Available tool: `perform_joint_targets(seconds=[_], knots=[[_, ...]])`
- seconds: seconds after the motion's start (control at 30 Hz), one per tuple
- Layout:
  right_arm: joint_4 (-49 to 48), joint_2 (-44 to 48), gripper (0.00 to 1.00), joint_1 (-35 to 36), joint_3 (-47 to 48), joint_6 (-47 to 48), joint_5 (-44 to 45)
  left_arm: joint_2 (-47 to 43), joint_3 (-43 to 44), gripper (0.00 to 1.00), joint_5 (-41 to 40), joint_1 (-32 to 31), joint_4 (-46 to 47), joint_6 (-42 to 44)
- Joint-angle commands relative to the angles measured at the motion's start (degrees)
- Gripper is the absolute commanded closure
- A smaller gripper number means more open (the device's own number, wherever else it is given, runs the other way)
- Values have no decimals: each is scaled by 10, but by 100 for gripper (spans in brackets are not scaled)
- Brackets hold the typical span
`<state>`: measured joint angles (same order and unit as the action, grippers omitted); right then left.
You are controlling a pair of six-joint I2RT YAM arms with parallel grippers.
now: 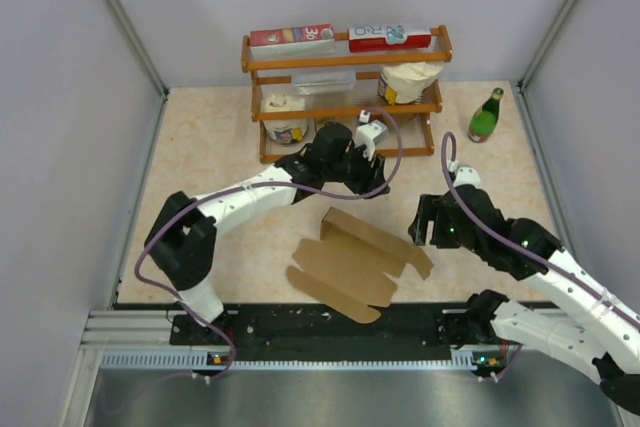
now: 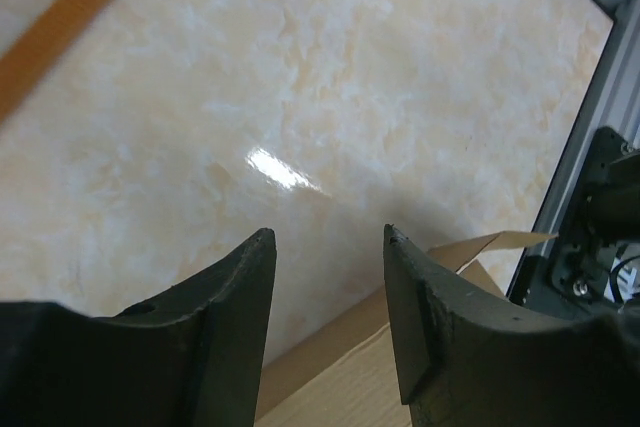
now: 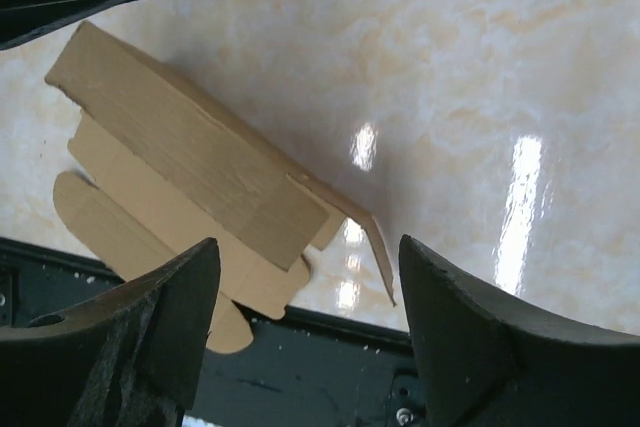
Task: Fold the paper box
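Observation:
The paper box (image 1: 350,257) is plain brown cardboard, lying partly unfolded on the marble-look table near the front edge, with one long panel raised along its far side and flaps spread toward me. My left gripper (image 1: 373,183) hovers over the box's far edge. In the left wrist view this gripper (image 2: 325,239) stands open, with the box's edge (image 2: 354,387) showing below the gap and nothing held. My right gripper (image 1: 421,226) sits at the box's right end. The right wrist view shows it (image 3: 305,252) wide open above the box (image 3: 190,157), which has one end flap sticking up.
A wooden rack (image 1: 340,59) stands at the back with two red-and-white cartons (image 1: 292,37) on top and white containers (image 1: 408,80) on its shelves. At back right is a green bottle (image 1: 486,117). The black base rail (image 1: 330,322) runs along the near edge, touching the box's flaps.

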<state>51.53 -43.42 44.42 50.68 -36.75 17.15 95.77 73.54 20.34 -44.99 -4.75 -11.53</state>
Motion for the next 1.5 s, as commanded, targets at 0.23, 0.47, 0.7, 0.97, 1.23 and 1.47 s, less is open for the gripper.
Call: perform_joint_targets(seconds=[0.23, 0.47, 0.7, 0.97, 1.23, 1.47], knots=[[48, 27, 40, -31, -91, -34, -101, 85, 44, 52, 131, 8, -19, 28], [34, 11, 44, -42, -94, -45, -84, 112, 41, 54, 156, 6, -20, 30], [3, -11, 48, -42, -119, -63, -84, 123, 34, 55, 168, 8, -29, 43], [-8, -47, 53, -41, -126, -65, -66, 133, 27, 56, 174, 8, -33, 54], [-34, -48, 57, -42, -136, -63, -67, 137, 14, 59, 173, 10, -39, 53], [-56, -56, 67, -42, -131, -42, -63, 141, -12, 60, 174, 16, -19, 41]])
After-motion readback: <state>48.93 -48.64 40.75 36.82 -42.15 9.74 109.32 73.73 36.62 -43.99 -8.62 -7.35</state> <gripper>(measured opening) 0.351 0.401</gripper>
